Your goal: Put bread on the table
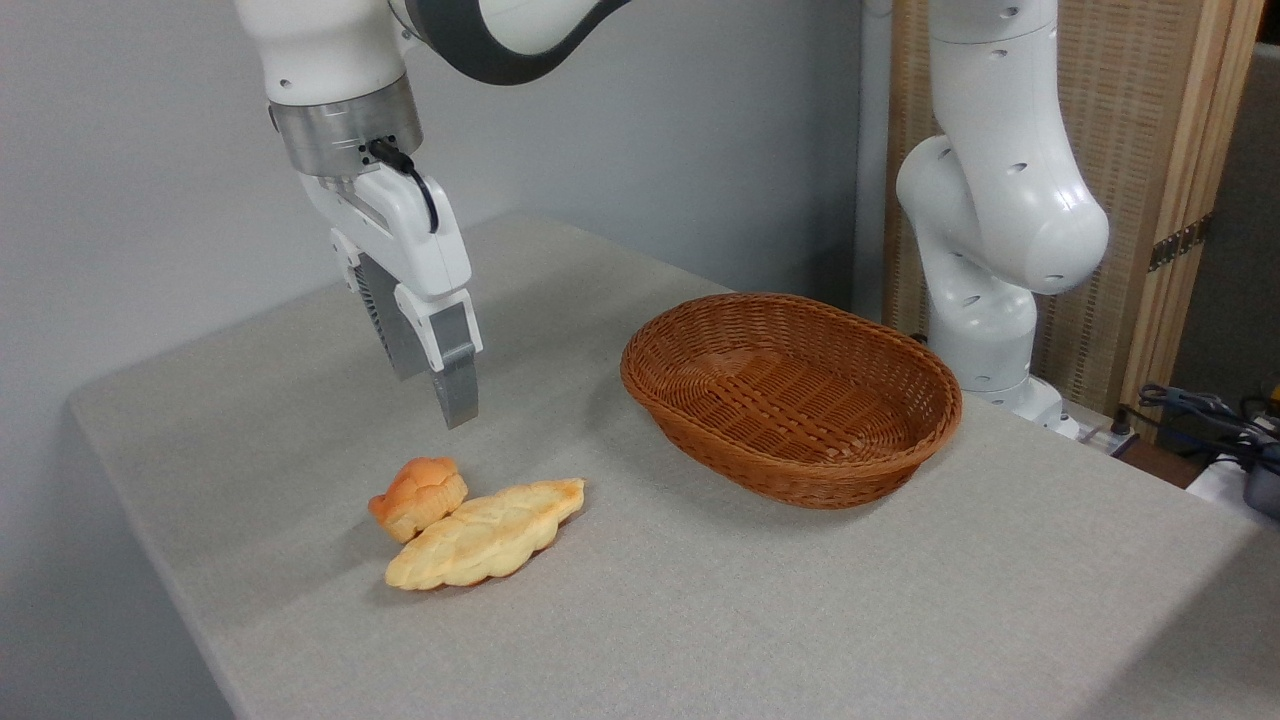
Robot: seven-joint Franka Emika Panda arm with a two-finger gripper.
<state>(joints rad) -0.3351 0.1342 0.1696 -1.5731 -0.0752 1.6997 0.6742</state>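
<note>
The bread (418, 497), a small orange-brown knotted bun, lies on the grey table (250, 400) near its front left. It touches the left end of a longer pale-yellow braided loaf (485, 533). My gripper (432, 397) hangs a short way above and just behind the bun, pointing down. Its two grey fingers stand apart with nothing between them, so it is open and clear of the bread.
A brown oval wicker basket (790, 395) stands to the right of the breads with nothing in it. The arm's white base (990, 250) rises behind the basket. Cables (1210, 410) lie off the table's far right.
</note>
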